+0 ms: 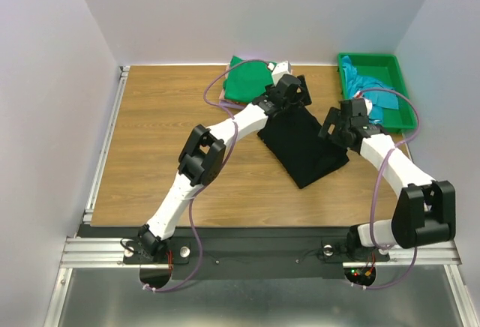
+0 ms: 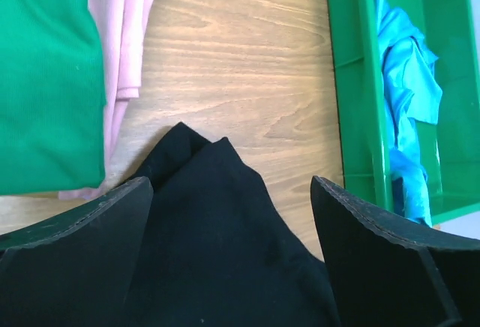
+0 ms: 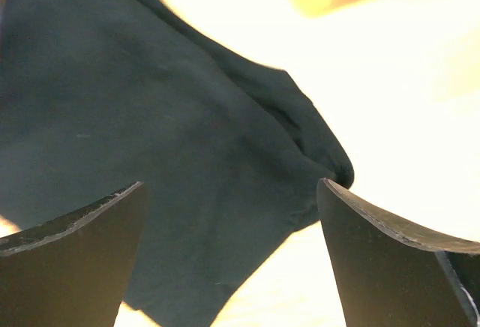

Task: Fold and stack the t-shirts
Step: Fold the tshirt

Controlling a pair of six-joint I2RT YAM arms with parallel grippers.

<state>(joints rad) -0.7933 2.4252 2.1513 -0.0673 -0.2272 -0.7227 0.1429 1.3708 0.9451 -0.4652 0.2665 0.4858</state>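
Observation:
A black t-shirt [image 1: 304,145] lies folded into a rough rectangle mid-table. My left gripper [image 1: 289,96] hovers open over its far corner; the black cloth [image 2: 217,237] shows between the spread fingers, not gripped. My right gripper [image 1: 337,128] is open above the shirt's right edge, with the black cloth [image 3: 172,154] under it. A folded green shirt [image 1: 250,79] lies on pink cloth [image 1: 227,98] at the back, also in the left wrist view: green [image 2: 45,79], pink [image 2: 124,34]. A teal shirt [image 1: 371,91] lies crumpled in the tray, also visible from the left wrist [image 2: 409,79].
A rigid green plastic tray [image 1: 397,113] stands at the back right, seen also in the left wrist view [image 2: 349,79]. White walls enclose the wooden table [image 1: 157,154] on three sides. A metal rail runs along the left edge.

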